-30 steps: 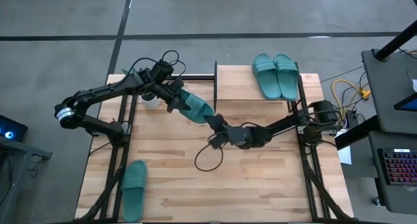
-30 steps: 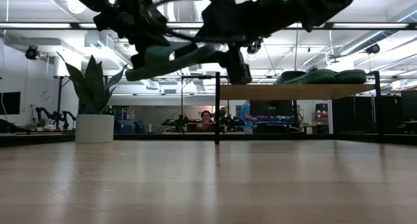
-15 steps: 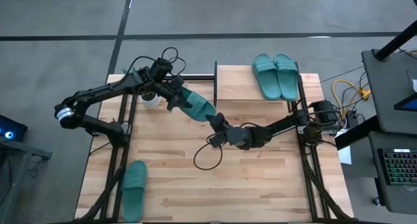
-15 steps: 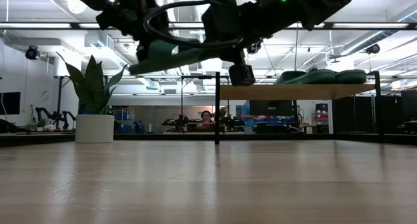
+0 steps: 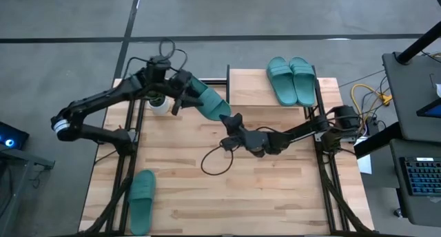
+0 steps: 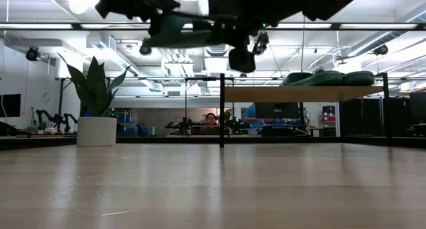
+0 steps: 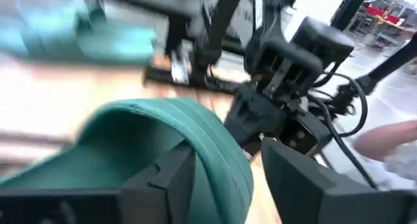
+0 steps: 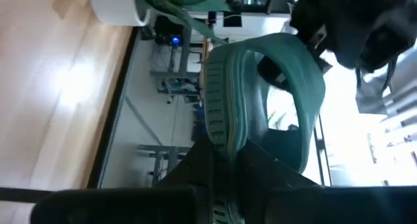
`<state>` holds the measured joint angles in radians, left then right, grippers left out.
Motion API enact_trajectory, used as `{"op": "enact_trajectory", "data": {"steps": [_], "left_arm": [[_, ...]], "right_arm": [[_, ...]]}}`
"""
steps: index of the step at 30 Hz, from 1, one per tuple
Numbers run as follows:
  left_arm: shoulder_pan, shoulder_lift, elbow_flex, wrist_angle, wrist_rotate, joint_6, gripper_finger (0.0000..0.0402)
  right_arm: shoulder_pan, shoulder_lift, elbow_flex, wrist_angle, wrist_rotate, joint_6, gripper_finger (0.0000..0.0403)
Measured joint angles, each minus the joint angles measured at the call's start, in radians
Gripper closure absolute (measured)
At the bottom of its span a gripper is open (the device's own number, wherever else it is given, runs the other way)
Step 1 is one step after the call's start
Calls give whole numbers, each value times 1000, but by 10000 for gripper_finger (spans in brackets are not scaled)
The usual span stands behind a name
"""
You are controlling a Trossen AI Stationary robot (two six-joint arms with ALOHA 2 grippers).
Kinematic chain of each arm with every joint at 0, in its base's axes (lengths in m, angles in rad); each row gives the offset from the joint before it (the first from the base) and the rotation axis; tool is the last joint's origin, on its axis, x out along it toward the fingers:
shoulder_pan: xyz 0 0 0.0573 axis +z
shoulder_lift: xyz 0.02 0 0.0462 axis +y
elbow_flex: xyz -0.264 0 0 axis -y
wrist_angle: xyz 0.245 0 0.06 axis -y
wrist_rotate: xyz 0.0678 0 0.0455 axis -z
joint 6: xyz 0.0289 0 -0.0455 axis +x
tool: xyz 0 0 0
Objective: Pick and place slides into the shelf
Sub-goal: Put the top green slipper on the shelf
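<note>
- High view: both arms meet over the table's far half. The left gripper (image 5: 180,92) is letting go of a single teal slide (image 5: 207,101) that the right gripper grips by one end, held aloft just left of the shelf (image 5: 255,92). Two slides (image 5: 291,78) already lie side by side on the shelf's right end; a fourth slide (image 5: 142,191) lies on the table near the front left corner. Judgement: the left gripper should finish letting go before the other carries the slide to the free left part of the board.
- Low view: the held slide (image 6: 180,30) hangs roughly level, above the height of the shelf top (image 6: 303,93), so clearance looks adequate. A potted plant (image 6: 96,116) stands at left.
- Left wrist view: dark fingers (image 7: 171,178) straddle the strap of the slide (image 7: 195,152), opening to release it.
- Right wrist view: fingers (image 8: 208,165) pinch the sole edge of the slide (image 8: 260,87).
</note>
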<state>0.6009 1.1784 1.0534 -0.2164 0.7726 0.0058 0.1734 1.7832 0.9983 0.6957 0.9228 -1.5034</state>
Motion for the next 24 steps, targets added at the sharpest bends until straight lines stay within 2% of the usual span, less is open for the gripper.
{"op": "enact_trajectory", "data": {"steps": [5,14,19,24], "left_arm": [[3,-119,5,34,-79,53,216],[4,-349,-3,32,-213,142,212],[4,-414,-41,24,-248,142,212],[4,-429,-69,23,-256,142,212]], "right_arm": [[5,-34,-3,-13,55,16,373],[17,-123,-3,4,228,72,373],[23,-164,-2,-7,386,119,373],[32,-180,-8,-105,419,209,373]]}}
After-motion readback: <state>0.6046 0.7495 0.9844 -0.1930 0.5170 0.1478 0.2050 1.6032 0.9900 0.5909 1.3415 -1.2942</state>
